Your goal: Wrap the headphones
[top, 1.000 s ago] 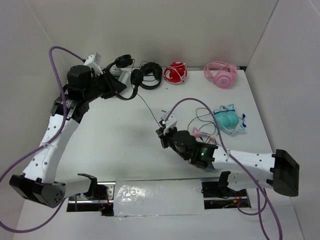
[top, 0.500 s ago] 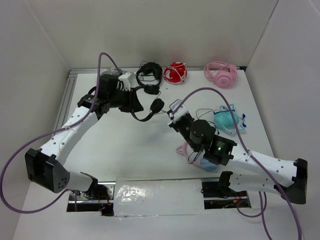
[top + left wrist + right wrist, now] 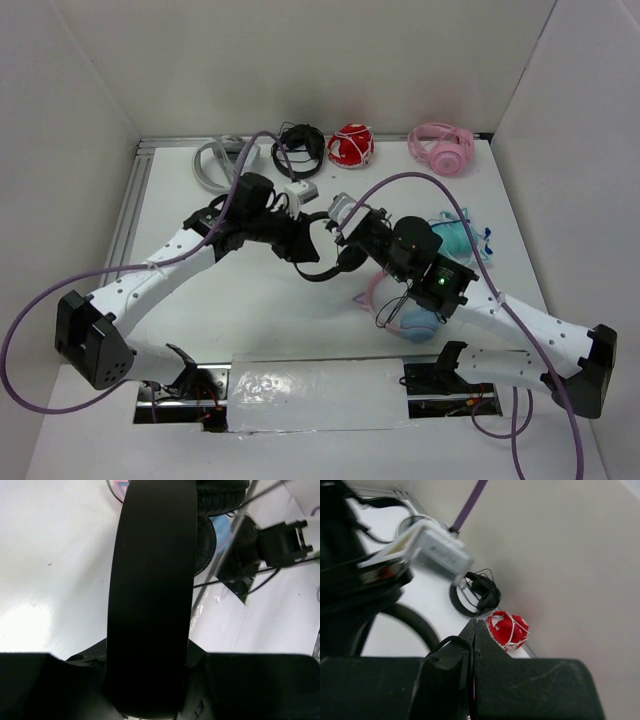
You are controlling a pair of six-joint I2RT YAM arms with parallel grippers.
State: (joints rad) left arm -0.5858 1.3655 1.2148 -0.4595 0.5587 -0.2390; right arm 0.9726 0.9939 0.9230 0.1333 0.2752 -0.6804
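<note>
White surface (image 3: 230, 320). Along its back edge lie grey (image 3: 212, 160), black (image 3: 300, 150), red (image 3: 351, 147) and pink (image 3: 441, 150) headsets. Teal headset (image 3: 462, 240) lies at right; pink-and-blue pair (image 3: 405, 318) lies nearer the front.

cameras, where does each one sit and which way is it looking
top external: above, behind the bases, looking down on the table; both arms show.
left wrist: looks along the held headphones to the table; own dark housing below.
right wrist: looks past the shut right gripper toward the back wall.
shared: top and right wrist both show the red pair.
</note>
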